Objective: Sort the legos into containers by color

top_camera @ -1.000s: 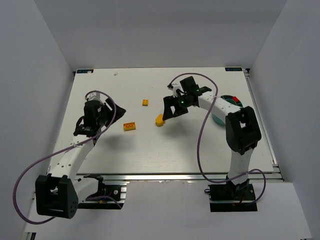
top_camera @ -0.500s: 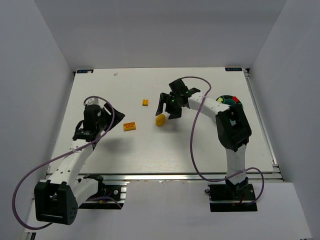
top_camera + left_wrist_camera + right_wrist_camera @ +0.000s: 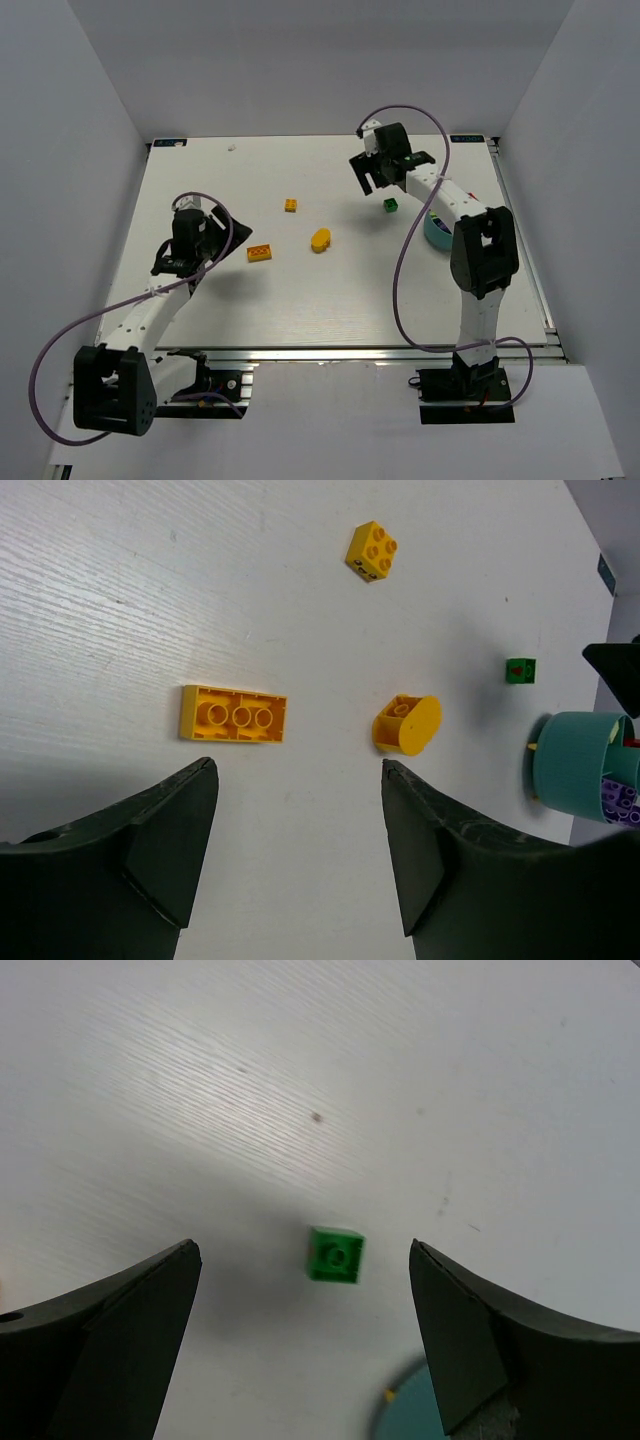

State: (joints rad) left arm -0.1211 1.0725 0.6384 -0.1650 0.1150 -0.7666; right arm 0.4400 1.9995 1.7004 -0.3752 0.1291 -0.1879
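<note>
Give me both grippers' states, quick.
Left gripper: open, empty.
Right gripper: open, empty, over the green brick.

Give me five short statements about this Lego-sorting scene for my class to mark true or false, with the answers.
1. The right gripper grips the green brick. False: its jaws stand open, and the brick lies on the table, touching neither.
2. The teal bowl stands on the right arm's side. True.
3. The left gripper is shut on the long orange brick. False: it is open and empty; the brick lies on the table.
4. The oval piece lies between the orange brick and the green brick. True.
5. The small yellow brick touches the orange brick. False: they lie apart.
</note>
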